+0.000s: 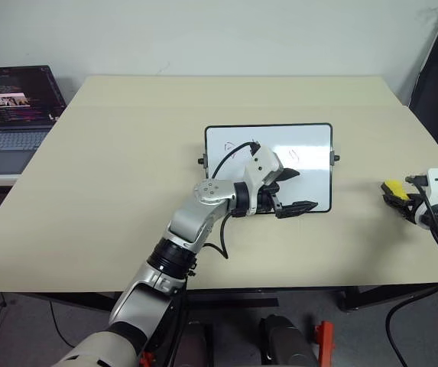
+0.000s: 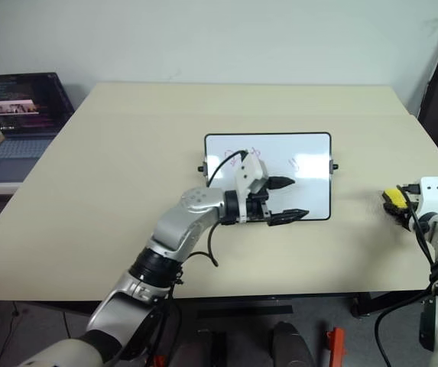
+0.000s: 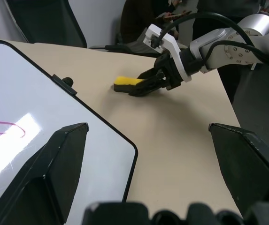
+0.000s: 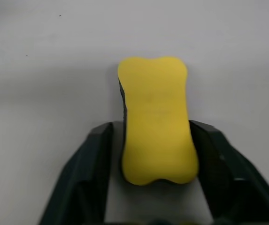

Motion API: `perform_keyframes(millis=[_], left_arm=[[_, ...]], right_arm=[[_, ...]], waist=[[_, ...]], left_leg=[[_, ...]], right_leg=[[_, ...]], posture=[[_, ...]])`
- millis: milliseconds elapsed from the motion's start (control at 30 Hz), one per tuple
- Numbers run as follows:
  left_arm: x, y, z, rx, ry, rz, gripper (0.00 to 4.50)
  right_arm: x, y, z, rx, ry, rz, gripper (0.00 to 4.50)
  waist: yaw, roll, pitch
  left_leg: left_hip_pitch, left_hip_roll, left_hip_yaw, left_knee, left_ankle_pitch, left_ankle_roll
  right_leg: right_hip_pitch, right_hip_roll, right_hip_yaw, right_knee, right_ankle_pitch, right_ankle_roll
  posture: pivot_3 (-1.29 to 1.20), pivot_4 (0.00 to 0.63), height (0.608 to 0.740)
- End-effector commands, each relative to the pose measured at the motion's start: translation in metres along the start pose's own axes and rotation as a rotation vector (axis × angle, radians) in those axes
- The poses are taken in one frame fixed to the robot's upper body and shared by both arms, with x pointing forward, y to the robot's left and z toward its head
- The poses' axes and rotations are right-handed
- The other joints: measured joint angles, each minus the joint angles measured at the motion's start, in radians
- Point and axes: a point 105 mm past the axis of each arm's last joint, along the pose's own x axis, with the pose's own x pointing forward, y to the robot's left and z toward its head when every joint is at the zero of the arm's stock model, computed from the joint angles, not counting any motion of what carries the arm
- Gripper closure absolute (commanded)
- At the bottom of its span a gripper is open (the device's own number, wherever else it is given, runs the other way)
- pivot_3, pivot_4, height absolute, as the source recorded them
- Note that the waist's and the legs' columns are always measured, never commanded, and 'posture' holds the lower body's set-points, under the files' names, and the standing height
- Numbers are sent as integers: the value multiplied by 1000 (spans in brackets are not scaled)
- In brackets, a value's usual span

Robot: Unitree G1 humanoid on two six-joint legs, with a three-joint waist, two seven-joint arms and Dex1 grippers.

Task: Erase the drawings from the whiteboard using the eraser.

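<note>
- One yellow eraser (image 4: 157, 122), kinda bone-shaped, was between the closing right gripper (image 3: 146, 86) fingers.
- One whiteboard (image 1: 303, 145) had three red drawings (image 1: 293, 156).
- Left gripper (image 1: 295, 191) gaped wide, empty.

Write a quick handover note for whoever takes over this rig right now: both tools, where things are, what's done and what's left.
Right tool: closing on the eraser, down at the table to the right of the whiteboard.
Left tool: open, holds nothing, hovering over the whiteboard's lower edge.
Whiteboard lies flat mid-table; the drawings, red marks, are on it.
Done: right tool placed around the eraser.
Left: grip and lift the eraser, carry it to the board, wipe all red marks. The left tool isn't touching the board.
</note>
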Motion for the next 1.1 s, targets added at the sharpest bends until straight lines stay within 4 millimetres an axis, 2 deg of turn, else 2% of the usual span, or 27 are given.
perform_keyframes(millis=[33, 267, 500, 600, 667, 700, 733, 800, 900, 967, 1000, 1067, 1100], left_arm=[[1, -5, 13, 41, -34, -18, 0], [0, -4, 11, 38, -27, -17, 0], [-2, -3, 10, 39, -23, -13, 0], [-13, 6, 11, 49, -20, 24, 0], [-31, 17, 11, 73, -8, 74, 0], [-37, 20, 12, 81, -3, 88, 0], [-48, 24, 12, 94, 6, 111, 0], [-62, 29, 14, 113, 16, 139, 0], [-93, 34, 18, 133, 24, 196, 0], [-119, 36, 18, 149, 41, 241, 0], [-138, 37, 16, 141, 44, 285, 0], [-170, 38, 12, 125, 52, 376, 0], [-179, 38, 8, 129, 66, 412, 0]], right_arm=[[-2, -4, 15, 50, -80, -13, 3115], [-4, -6, 17, 88, -112, -20, 3119], [-6, -4, 21, 53, -119, -4, 3120], [-15, 3, 46, 7, -192, 28, 3120], [-30, 24, 81, -63, -296, 86, 3120], [-35, 31, 90, -83, -325, 106, 3120], [-44, 48, 106, -141, -374, 148, 3122], [-56, 72, 124, -214, -432, 204, 3124], [-75, 129, 153, -329, -533, 354, 3127], [-79, 172, 164, -401, -587, 460, 3127], [-75, 204, 165, -462, -605, 521, 3127], [-65, 259, 157, -574, -627, 613, 3127], [-61, 277, 153, -598, -637, 637, 3128]], waist=[[0, 0, 0], [0, 0, 0], [0, 0, 0], [-1, 0, 0], [-6, 2, 1], [-10, 3, 1], [-14, 4, 1], [-16, 4, 0], [-16, 4, 0], [-23, 4, 0], [-27, 4, 0], [-40, 4, 0], [-41, 4, 0]], left_leg=[[0, 0, 0, 0, 0, 0], [0, 0, 0, 0, 0, 0], [0, 0, 0, 0, 0, 0], [0, 0, 0, 0, 0, 0], [0, 0, 0, 0, 0, 0], [0, 0, 0, 0, 0, 0], [0, 0, 0, 0, 0, 0], [1, 1, -1, 0, 0, 0], [0, 1, -1, 0, 0, 0], [0, 2, -1, 0, 0, 0], [1, 2, -1, 0, 0, 0], [2, 5, 1, 0, 0, 0], [2, 7, 1, 0, 0, 0]], right_leg=[[0, 0, 0, 0, 0, 0], [0, 0, 0, 0, 0, 0], [0, 0, 0, 0, 0, 0], [0, 0, 0, 0, 0, 0], [0, 0, 0, 1, 0, 0], [0, 0, 1, 1, -1, 2], [-1, 0, 1, 2, -1, 2], [-1, 1, 0, 3, -2, 3], [-1, 1, -1, 2, -2, 3], [-1, 1, -1, 2, -2, 3], [-1, 1, -1, 3, -2, 3], [-1, 3, 0, 3, -1, 1], [-1, 4, 0, 2, -1, 0]], posture=[[0, 150, 740], [0, 150, 740], [0, 150, 740], [0, 150, 740], [0, 150, 740], [0, 150, 740], [0, 150, 740], [0, 150, 740], [0, 150, 740], [0, 150, 740], [0, 150, 740], [0, 150, 740], [0, 150, 740]])
